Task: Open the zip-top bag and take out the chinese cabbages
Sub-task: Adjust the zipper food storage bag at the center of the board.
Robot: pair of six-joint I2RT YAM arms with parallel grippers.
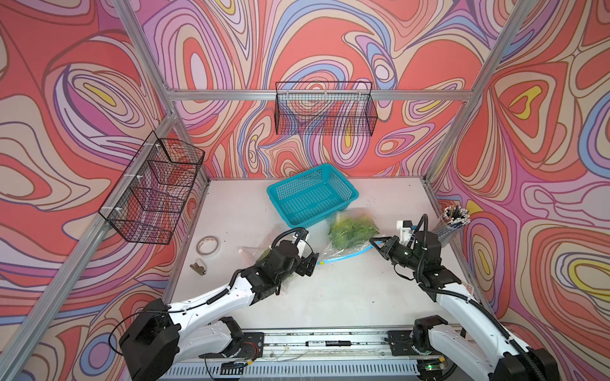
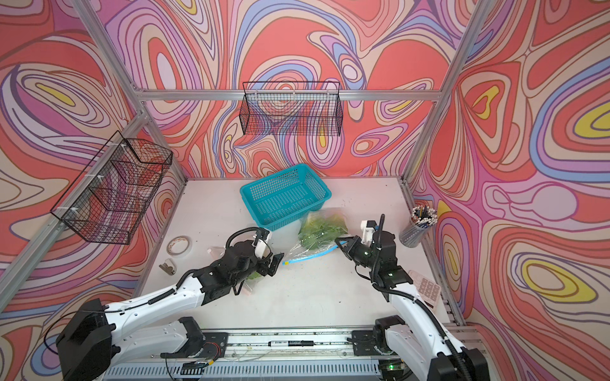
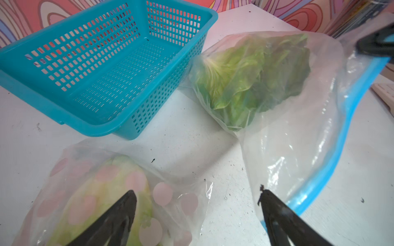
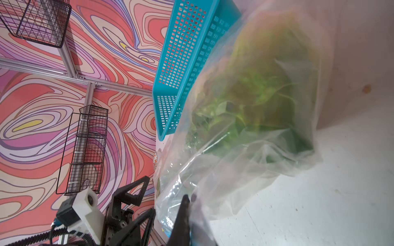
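Note:
The clear zip-top bag (image 1: 343,245) with a blue zip strip (image 3: 332,161) lies right of the table's middle, in both top views. The chinese cabbages (image 1: 351,229) (image 3: 251,78) show as crinkled green leaves inside it. My right gripper (image 1: 374,240) (image 4: 188,198) is shut on the bag's plastic at the right end of the zip edge. My left gripper (image 1: 313,260) (image 3: 197,192) is open at the zip's left end, with a pink-dotted bag's edge and some table between its fingers. One finger (image 3: 277,213) lies against the blue strip.
A teal plastic basket (image 1: 312,194) stands just behind the bag. A pink-dotted clear bag (image 3: 162,192) with a pale leafy head lies under my left wrist. A tape roll (image 1: 208,245) and a clip (image 1: 198,267) lie left. A pencil cup (image 1: 454,217) stands at the right edge.

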